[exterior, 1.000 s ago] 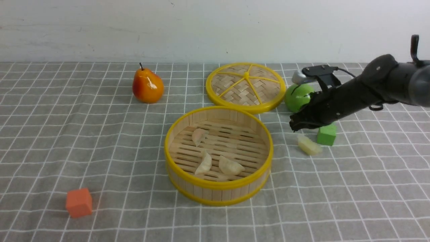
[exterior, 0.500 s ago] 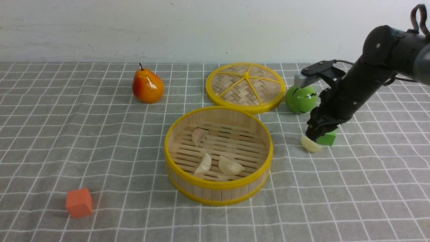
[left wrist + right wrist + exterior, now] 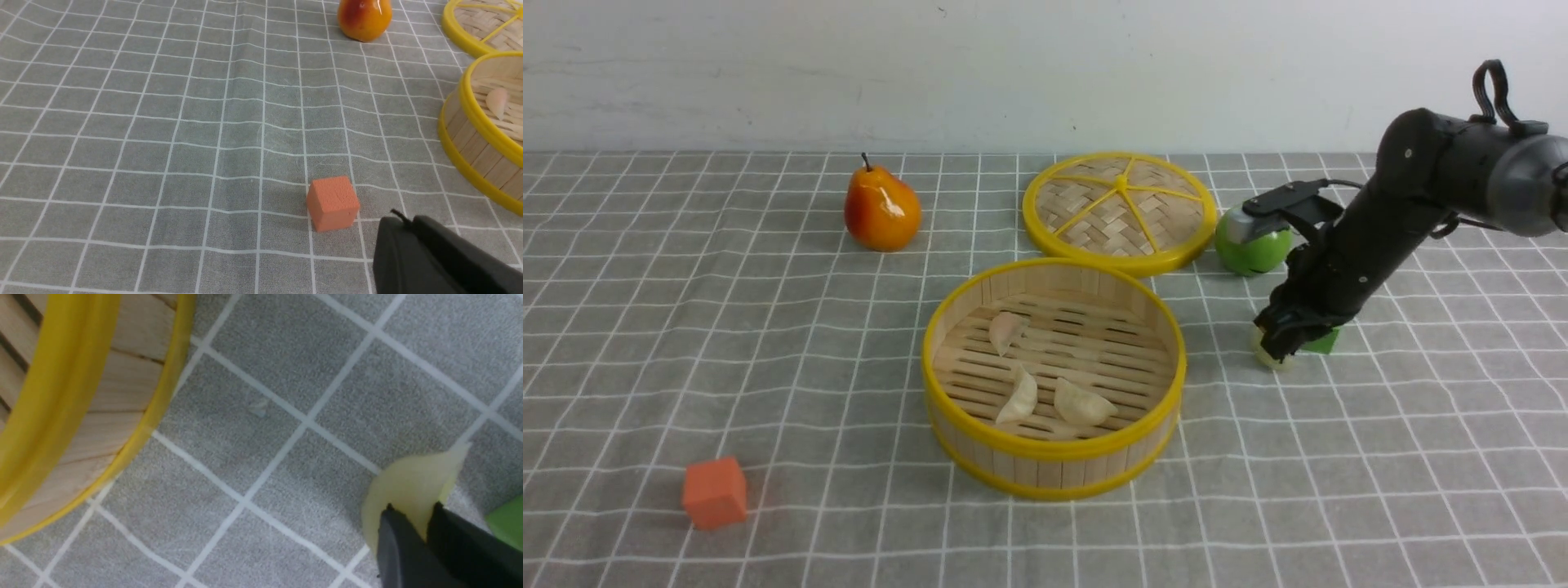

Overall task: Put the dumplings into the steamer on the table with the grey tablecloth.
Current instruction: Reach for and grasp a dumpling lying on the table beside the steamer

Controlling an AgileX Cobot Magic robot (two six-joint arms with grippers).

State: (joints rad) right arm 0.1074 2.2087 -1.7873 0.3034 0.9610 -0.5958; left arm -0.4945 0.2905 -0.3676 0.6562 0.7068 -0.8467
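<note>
Grey-clothed bench [image 3: 768, 327] is bearing a likely light, slick dumpling [image 3: 408, 486] the right jaws are closing over, left jaws shut.

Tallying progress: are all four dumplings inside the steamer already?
No, only three dumplings lie in the steamer; the fourth dumpling is outside it, under the right gripper's closing fingers.

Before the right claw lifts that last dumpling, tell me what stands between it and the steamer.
Nothing visible does. Between the dumpling, under the right claw, and the steamer lies only bare grey tablecloth. The green cube sits on the dumpling's far side, away from the steamer. Only the steamer's own wall needs clearing.
</note>
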